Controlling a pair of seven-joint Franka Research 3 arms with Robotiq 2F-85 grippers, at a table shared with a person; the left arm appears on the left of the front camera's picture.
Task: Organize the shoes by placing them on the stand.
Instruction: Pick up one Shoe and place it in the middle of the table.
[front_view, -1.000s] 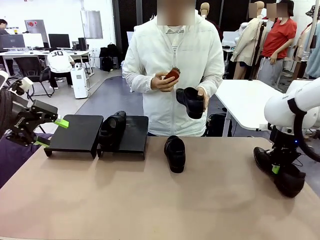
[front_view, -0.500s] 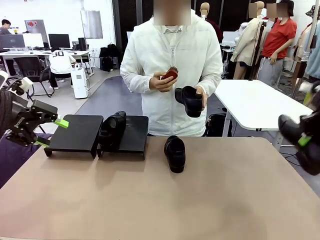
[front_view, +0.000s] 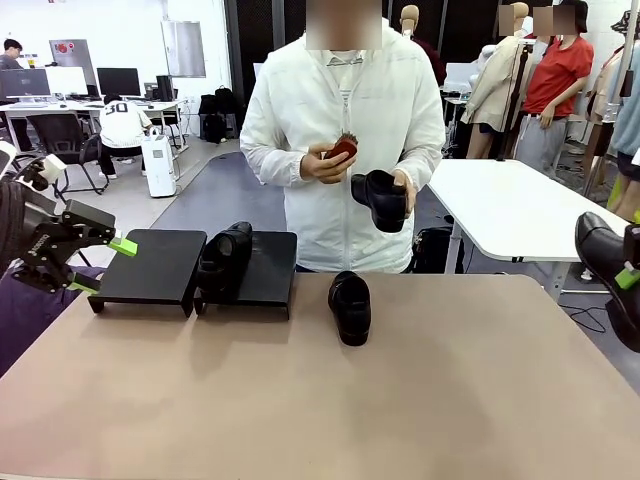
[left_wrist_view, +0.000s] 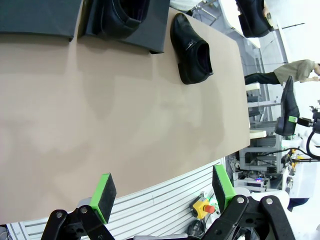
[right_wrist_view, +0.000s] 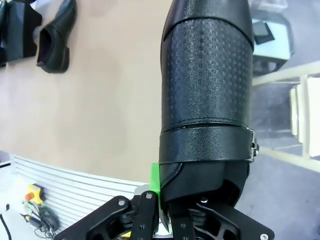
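Four black loafers, two stand racks.
We log: right gripper (right_wrist_view: 159, 197) clamped on raised loafer (right_wrist_view: 207, 85), far right; left gripper (front_view: 104, 266) wide, empty, beside left rack (front_view: 150, 265); second loafer (front_view: 225, 258) on right rack (front_view: 268, 270); third loafer (front_view: 350, 306) mid-table (front_view: 450, 400); fourth loafer (front_view: 380, 200) in person's hand (front_view: 404, 188).

Front: gripped shoe (front_view: 604, 260) cut by right edge, lower end out of frame; right end effector (front_view: 628, 279) clamped on it, mostly past same edge. Left arm (front_view: 20, 235) cut by left edge. Red-brown item (front_view: 343, 148) in person's hand (front_view: 322, 166), partly buried in grip, too small to name. Person's shoe (front_view: 378, 198) part covered by other hand (front_view: 405, 188).
Left wrist: stand (left_wrist_view: 40, 17), racked shoe (left_wrist_view: 117, 15) cut by top edge.
Right wrist: gripped shoe hides far finger; toe cut by top edge.
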